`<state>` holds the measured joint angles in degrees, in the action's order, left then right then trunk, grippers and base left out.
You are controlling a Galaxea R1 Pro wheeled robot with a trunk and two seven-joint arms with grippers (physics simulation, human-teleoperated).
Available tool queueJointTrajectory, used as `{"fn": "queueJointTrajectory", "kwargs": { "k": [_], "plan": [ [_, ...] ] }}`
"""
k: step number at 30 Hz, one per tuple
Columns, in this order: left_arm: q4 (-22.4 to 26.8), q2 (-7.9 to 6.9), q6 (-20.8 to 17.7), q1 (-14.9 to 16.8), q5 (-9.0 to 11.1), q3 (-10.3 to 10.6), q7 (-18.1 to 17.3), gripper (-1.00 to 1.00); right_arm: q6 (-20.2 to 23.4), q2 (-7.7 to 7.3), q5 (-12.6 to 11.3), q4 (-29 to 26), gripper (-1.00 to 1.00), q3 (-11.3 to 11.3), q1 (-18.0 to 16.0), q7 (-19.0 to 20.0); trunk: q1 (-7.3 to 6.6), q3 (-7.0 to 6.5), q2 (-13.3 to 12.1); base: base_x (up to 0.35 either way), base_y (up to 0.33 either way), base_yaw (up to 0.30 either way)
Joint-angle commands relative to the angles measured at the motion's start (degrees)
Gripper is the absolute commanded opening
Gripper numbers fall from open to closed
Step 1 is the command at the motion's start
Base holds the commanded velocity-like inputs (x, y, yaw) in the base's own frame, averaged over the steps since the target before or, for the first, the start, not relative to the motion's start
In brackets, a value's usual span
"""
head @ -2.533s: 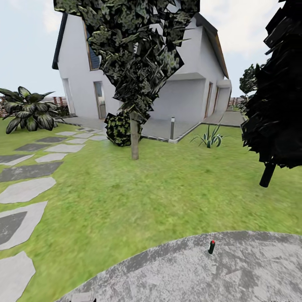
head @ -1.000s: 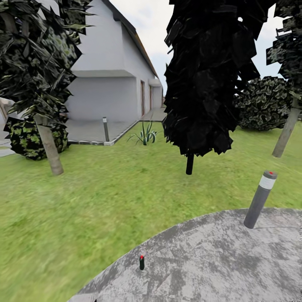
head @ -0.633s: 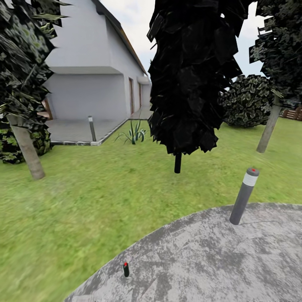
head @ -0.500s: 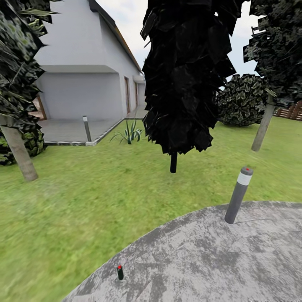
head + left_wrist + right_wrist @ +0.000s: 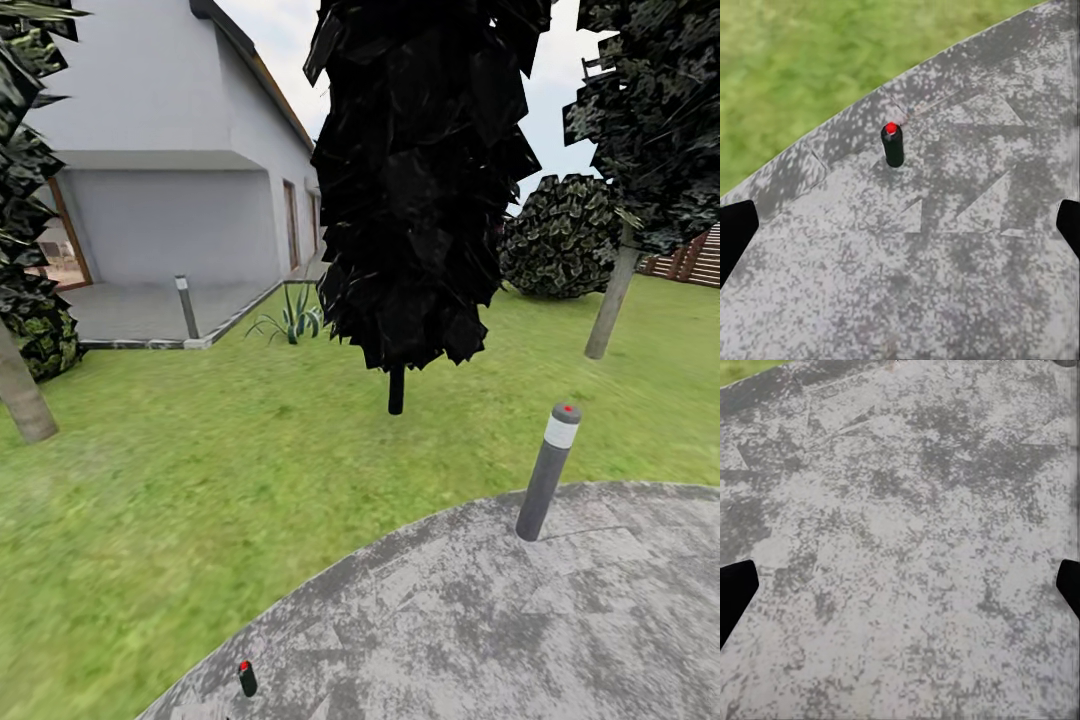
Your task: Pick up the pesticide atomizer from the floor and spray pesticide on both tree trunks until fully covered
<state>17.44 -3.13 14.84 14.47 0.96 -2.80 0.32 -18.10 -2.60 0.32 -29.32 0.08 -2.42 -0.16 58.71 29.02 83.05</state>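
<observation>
The pesticide atomizer [image 5: 246, 679], a tiny dark bottle with a red top, stands upright on the grey speckled floor [image 5: 480, 620] close to its curved edge. In the left wrist view the atomizer [image 5: 892, 145] is ahead of my left gripper [image 5: 900, 229], well apart from it. That gripper is open, with dark fingertips [image 5: 733, 234] far apart at both sides. My right gripper [image 5: 900, 589] is open too, over bare floor [image 5: 907, 510], holding nothing. Trees are in view of the head camera.
A grey bollard [image 5: 547, 471] stands at the paving's far edge. Beyond it on the lawn [image 5: 200, 470] rises a black cone-shaped tree [image 5: 420, 180]. Thin-trunked dark trees stand at left [image 5: 20, 395] and right [image 5: 610, 300], before the white house [image 5: 170, 150].
The head camera has swung to the right. The atomizer has slid to the picture's lower left, the bollard has come into view, and the house has shifted left.
</observation>
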Motion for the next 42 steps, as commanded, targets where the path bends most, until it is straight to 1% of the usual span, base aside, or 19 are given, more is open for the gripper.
{"fn": "queueJointTrajectory", "kwargs": {
  "k": [1, 25, 30, 42],
  "plan": [
    [0.0, -0.01, 0.2, 0.0, 0.1, -0.1, 0.0, 1.00, -0.2, -0.02, 0.0, 0.1, 1.00, 0.0, 0.0, 0.0, 0.02, 0.06, 0.0, 0.194, -0.241, 0.000],
    [0.0, -0.19, 0.0, 0.0, 0.2, -0.2, -0.1, 1.00, -0.2, 0.01, 0.0, 0.0, 1.00, 0.0, 0.0, 0.0, 0.02, 0.06, 0.0, 0.223, -0.235, 0.000],
    [0.0, -0.20, 0.0, 0.0, 0.2, -0.2, -0.1, 1.00, -0.2, 0.02, 0.0, 0.0, 1.00, 0.0, 0.0, 0.0, 0.02, 0.06, 0.0, 0.315, -0.098, 0.000],
    [0.0, -0.21, 0.1, 0.0, 0.2, -0.2, -0.1, 1.00, -0.2, 0.00, 0.0, 0.0, 1.00, 0.0, 0.0, 0.0, 0.02, 0.06, 0.0, 0.336, -0.006, 0.000]
  ]
}}
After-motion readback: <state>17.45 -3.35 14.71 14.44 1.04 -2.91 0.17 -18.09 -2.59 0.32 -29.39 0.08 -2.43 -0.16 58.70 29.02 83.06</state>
